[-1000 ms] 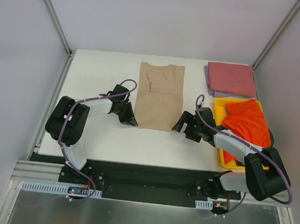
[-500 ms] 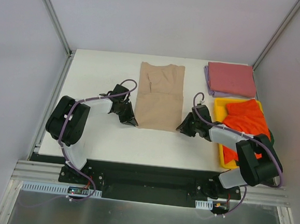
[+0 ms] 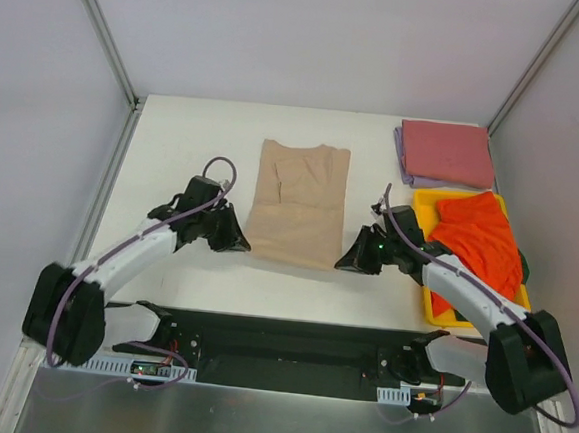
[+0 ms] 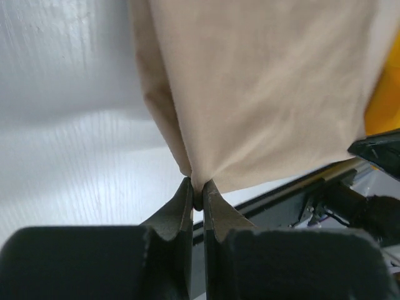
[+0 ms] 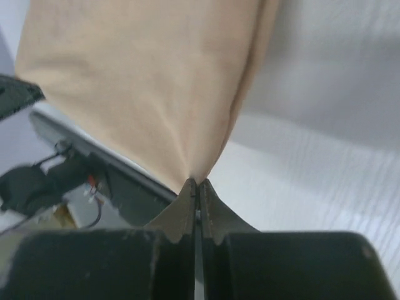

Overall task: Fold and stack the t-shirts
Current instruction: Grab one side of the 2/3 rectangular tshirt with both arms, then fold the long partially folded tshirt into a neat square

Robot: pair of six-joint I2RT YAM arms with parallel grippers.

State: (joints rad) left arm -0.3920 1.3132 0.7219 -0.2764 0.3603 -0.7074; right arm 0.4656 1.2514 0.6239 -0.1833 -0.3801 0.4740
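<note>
Top external view puts the tan shirt (image 3: 295, 205) in the middle of the surface (image 3: 185, 138), folded to a compact rectangle. The pink shirt (image 3: 445, 152) sits folded on the lavender shirt (image 3: 401, 157) at the far right corner, and the orange shirt (image 3: 478, 241) lies crumpled in the tray (image 3: 422, 209).

Both wrist views show us the left fingers (image 4: 178, 209) and right fingers (image 5: 184, 209) pressed together, each pinching a near hem corner of the tan shirt by only a sliver of cloth. We judge that so thin a bite could let a corner slip out as the hem is carried over, leaving a skewed fold. If the two sides travel unevenly, the layers could shift and the tucked sleeves open. The right arm (image 3: 465, 285) runs close over the tray and might snag the orange shirt.

We can read no brand, label or writing anywhere.
</note>
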